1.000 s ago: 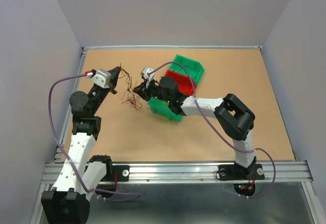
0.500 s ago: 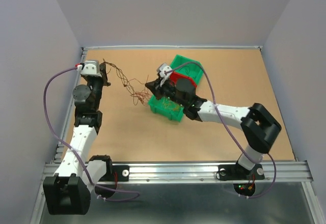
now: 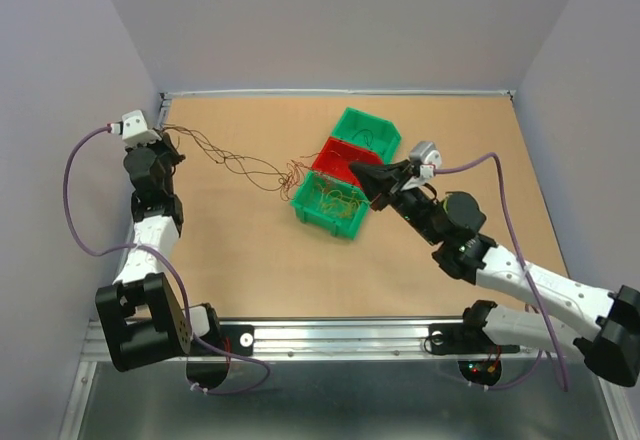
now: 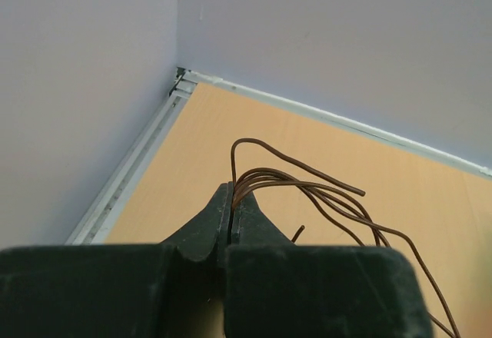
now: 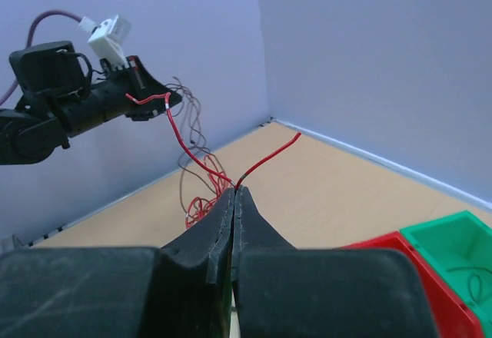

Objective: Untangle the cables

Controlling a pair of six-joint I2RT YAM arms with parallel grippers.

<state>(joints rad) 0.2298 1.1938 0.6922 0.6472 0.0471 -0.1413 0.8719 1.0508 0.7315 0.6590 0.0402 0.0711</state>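
The cables (image 3: 236, 163) are thin brown and red strands stretched over the table from the far left corner to a small tangle (image 3: 291, 176) beside the bins. My left gripper (image 3: 167, 137) is at that corner, shut on a bundle of brown strands (image 4: 307, 188) that fan out from its tip (image 4: 231, 192). My right gripper (image 3: 354, 168) hovers over the red bin's edge and is shut on a red cable (image 5: 194, 154) at its tip (image 5: 235, 190). That red cable runs back toward the left gripper (image 5: 164, 101). More thin yellow strands (image 3: 333, 200) lie in the near green bin.
Three bins stand in a row at mid-table: a green one (image 3: 371, 120) at the back, a red one (image 3: 330, 147) in the middle, a green one (image 3: 316, 217) nearest. Walls enclose the table on the left, back and right, and the left gripper is close to the corner rail (image 4: 146, 157).
The left arm swung back into the far left corner, drawing the strands out long. The right gripper shut on the red cable and pulled away to the right, over the bins.
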